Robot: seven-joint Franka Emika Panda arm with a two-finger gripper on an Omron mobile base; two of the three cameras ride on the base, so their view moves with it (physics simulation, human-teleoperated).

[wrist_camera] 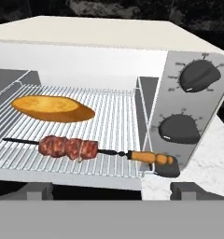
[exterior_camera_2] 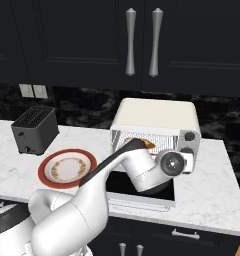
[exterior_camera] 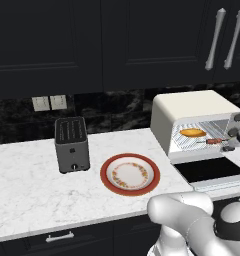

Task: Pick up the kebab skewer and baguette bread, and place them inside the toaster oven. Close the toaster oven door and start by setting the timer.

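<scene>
Reddish-brown kebab skewer (wrist_camera: 69, 147) lies before golden baguette bread (wrist_camera: 52, 108).

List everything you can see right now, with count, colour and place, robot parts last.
toaster oven: one, cream-white, right end of the counter
toaster oven door: one, dark glass, folded down open in front of the oven
baguette bread: one, golden-orange, on the wire rack inside the oven, toward the back
kebab skewer: one, reddish-brown chunks with an orange handle, on the rack near the front edge
knobs: three, dark grey, on the oven's right panel, one above the other
plate: one, red-rimmed, on the counter left of the oven
slot toaster: one, dark grey, left of the plate
wall outlets: two, white, on the backsplash above the toaster
end effector: one, dark tips, open, in front of the oven opening
</scene>
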